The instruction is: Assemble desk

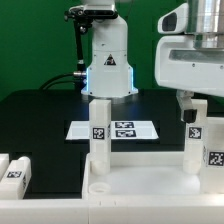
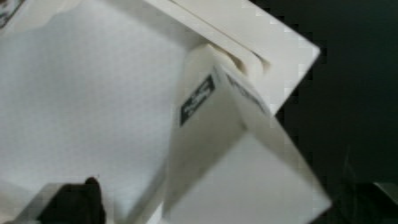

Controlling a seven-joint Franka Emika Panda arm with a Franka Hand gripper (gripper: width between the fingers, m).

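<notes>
The gripper (image 1: 191,115) hung with its dark fingers (image 1: 183,113) spread wide and gripping nothing, straddling the top of a smooth, square-edged white block leg (image 1: 193,140) that stood upright in the rimmed plastic tabletop (image 1: 140,190) beneath them.

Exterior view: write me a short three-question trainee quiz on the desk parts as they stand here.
1. How many legs stand upright along the far edge of the tabletop?
2. True or false: the marker board lies on top of the tabletop.
3. The gripper is right over which upright leg? A. the one on the exterior view's left. B. the one on the exterior view's right. C. neither.

Key: 1. Two. 2. False, it lies on the black table beyond the tabletop. 3. B.
</notes>
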